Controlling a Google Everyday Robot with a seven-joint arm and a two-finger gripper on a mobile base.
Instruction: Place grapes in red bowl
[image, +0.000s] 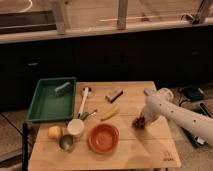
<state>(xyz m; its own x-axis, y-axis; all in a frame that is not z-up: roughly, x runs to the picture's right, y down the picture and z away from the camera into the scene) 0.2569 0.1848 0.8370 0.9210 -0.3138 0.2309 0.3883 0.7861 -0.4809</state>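
Note:
The grapes (138, 122) are a small dark red-purple cluster on the wooden table (145, 150), right of centre. The gripper (142, 120) at the end of the white arm (172, 111) comes in from the right and is down at the grapes, covering their right side. The red bowl (103, 137) sits on the table to the left of the grapes, nearer the front edge, and is apart from them.
A green tray (50, 102) with a sponge stands at the back left. A white cup (75, 127), a grey metal cup (66, 142) and a yellow-orange fruit (54, 132) sit left of the bowl. A white-handled brush (83, 100), a banana-like piece (110, 114) and a small block (114, 94) lie mid-table.

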